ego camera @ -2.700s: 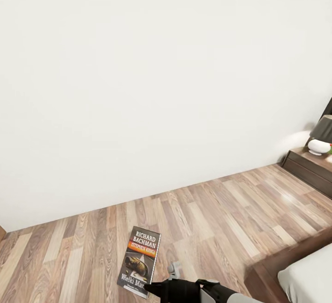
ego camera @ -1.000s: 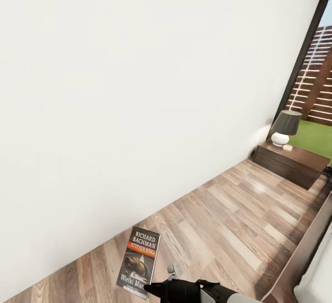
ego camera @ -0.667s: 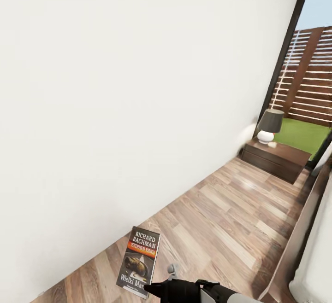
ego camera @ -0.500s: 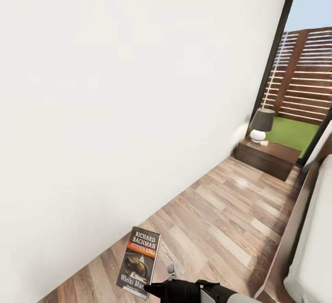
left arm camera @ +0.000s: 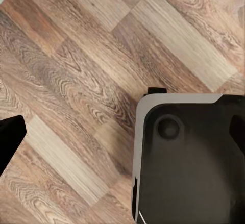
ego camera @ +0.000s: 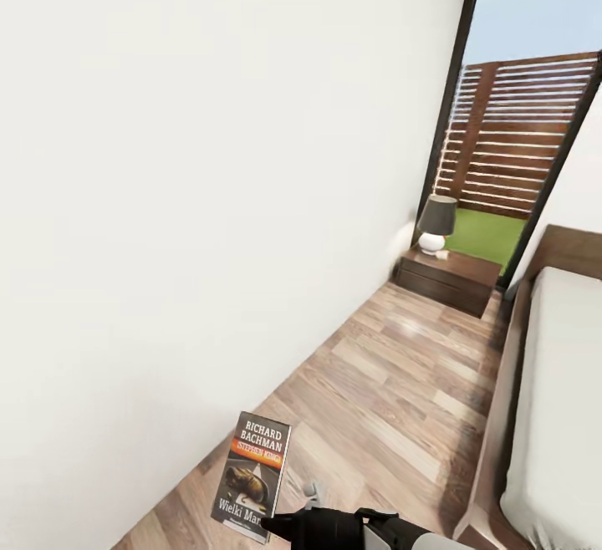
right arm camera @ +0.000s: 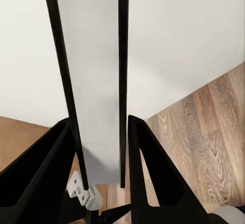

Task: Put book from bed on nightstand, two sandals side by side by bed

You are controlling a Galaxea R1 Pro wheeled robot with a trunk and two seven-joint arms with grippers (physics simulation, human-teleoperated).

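The book [ego camera: 255, 475], dark with an orange band and "Richard Bachman" lettering, is held upright over the floor, low in the head view. My right gripper [ego camera: 278, 524] is shut on its lower edge. In the right wrist view the book [right arm camera: 99, 81] stands edge-on between the two black fingers [right arm camera: 43, 175]. A nightstand [ego camera: 447, 279] sits far ahead against the wall, beside the bed [ego camera: 560, 391] on the right. My left gripper [left arm camera: 122, 132] hangs open over the wood floor, holding nothing. The sandals are out of view.
A white-based lamp with a dark shade [ego camera: 436, 222] stands on the nightstand. A white wall [ego camera: 167, 199] runs along the left. A strip of plank floor [ego camera: 393, 391] leads between wall and bed. A black-framed window [ego camera: 518, 140] shows a slatted fence. The robot's dark base [left arm camera: 189, 157] is below the left wrist.
The whole head view has swung right, so the camera turned: the window, nightstand and bed came further into view. The book and right gripper kept their place in the picture.
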